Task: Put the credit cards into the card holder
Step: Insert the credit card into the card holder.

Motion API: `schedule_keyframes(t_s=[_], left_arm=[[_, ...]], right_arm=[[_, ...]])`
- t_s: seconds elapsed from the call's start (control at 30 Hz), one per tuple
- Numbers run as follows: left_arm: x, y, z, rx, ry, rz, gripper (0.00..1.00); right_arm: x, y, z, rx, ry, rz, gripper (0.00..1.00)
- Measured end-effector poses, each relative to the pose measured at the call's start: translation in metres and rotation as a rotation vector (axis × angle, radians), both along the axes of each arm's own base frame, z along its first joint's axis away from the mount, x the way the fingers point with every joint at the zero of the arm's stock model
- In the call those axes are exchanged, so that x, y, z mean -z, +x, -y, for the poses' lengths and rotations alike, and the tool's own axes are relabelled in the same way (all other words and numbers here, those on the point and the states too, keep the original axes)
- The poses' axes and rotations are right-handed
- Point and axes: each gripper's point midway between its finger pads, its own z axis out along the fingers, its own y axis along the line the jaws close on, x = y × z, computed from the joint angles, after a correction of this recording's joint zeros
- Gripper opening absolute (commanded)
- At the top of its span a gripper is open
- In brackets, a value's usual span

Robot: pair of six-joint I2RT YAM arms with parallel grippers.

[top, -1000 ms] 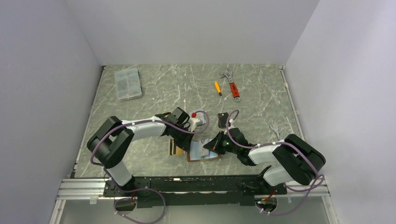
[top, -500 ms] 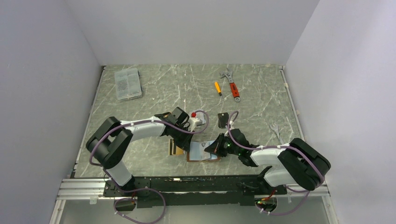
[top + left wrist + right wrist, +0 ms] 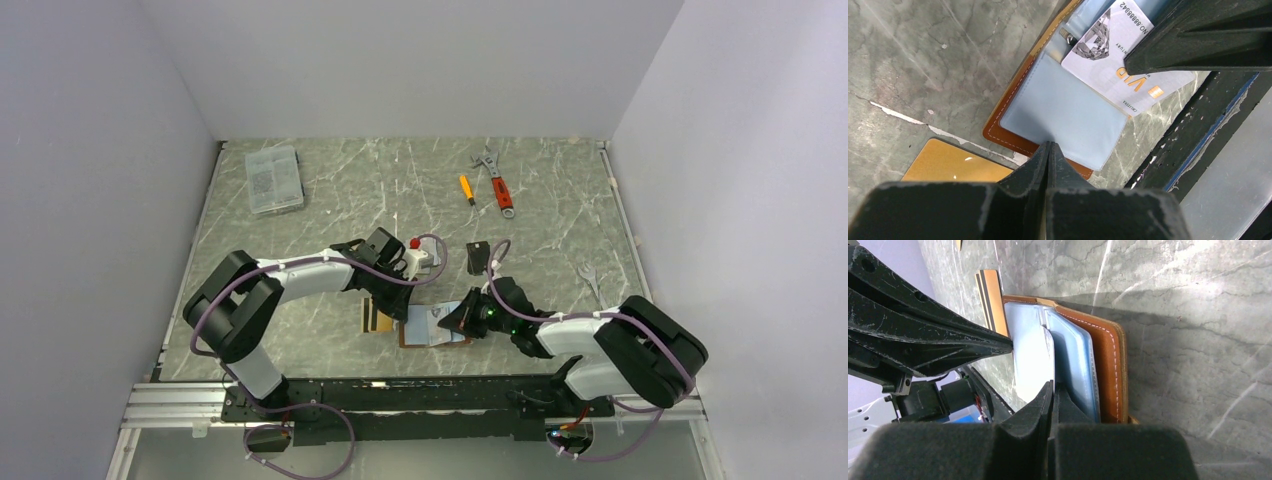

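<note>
Two grippers meet over the card holder [image 3: 996,131], a tan-brown leather wallet lying open and flat close to the near edge of the worktop [image 3: 400,190], about midway along it. The left gripper [image 3: 1048,146] is clenched, its tips pressed together right at the edge of a clear plastic sleeve [image 3: 1063,117] inside the holder; whether any plastic is pinched between them cannot be told. The right gripper [image 3: 1053,386] is clamped tight on a silver-grey card [image 3: 1108,60] printed "VIP", which lies slanted over the holder's inner fold, one corner reaching past the leather onto the worktop. From the right wrist, more sleeves stand fanned up beside that card.

A gold card [image 3: 953,165] with black stripes lies flat on the worktop just beside the holder's left edge.

Well apart from all this, a clear parts box [image 3: 274,180] sits near the far left corner. An adjustable wrench [image 3: 497,182] with a red handle and a small orange screwdriver [image 3: 466,188] lie near the far edge, right of centre. A small spanner [image 3: 588,282] rests toward the right edge.
</note>
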Motion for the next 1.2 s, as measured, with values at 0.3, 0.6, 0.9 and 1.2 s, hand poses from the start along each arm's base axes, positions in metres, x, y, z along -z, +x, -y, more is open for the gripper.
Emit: schedule_keyframes(t_s=[0.3,0.6,0.9,1.2], left_arm=[[0.002,0.0,-0.004,0.039,0.017,0.02,0.12],[0.004,-0.001,-0.003,0.129,0.064,0.021,0.19],[-0.004,-0.003,-0.002,0.232,0.111,0.15,0.28],[-0.016,0.004,-0.012,0.327,0.147,0.331,0.29]], right_arm=[[-0.002,0.004,-0.006,-0.018,0.002,0.005,0.0],[-0.003,0.008,-0.009,-0.024,-0.005,0.019,0.0],[0.0,0.012,-0.012,-0.023,0.004,0.03,0.0],[-0.002,0.015,-0.014,-0.021,0.01,0.045,0.0]])
